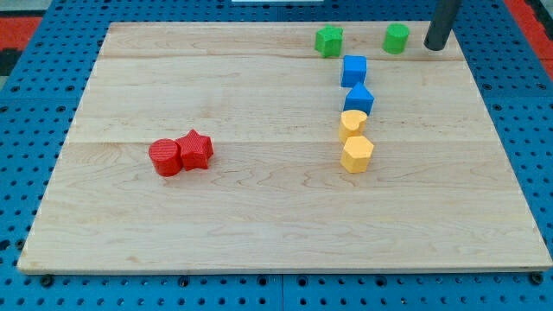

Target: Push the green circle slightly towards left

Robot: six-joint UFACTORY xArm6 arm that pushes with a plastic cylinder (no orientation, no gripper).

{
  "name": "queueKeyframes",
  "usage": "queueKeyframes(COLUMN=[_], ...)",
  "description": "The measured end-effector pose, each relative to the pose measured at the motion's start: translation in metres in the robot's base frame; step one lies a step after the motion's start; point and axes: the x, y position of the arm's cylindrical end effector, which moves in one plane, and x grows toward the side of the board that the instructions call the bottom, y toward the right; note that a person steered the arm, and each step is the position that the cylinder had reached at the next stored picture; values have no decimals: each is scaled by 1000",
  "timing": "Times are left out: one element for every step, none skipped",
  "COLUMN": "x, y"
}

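Note:
The green circle [397, 38] sits near the board's top edge, right of centre. My tip [435, 47] rests on the board just to its right, a short gap away and not touching it. A second green block [328, 41], more jagged in outline, lies further left along the same top edge.
Below the green blocks runs a column: a blue cube [353, 70], a blue block [359, 98], a yellow block [352, 123] and a yellow hexagon [357, 154]. A red cylinder [165, 158] and a red star [195, 149] touch at the left. The wooden board [259, 225] lies on blue pegboard.

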Motion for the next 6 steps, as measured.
queueKeyframes(x=[0, 0, 0, 15, 39, 67], y=[1, -3, -44, -38, -12, 57])
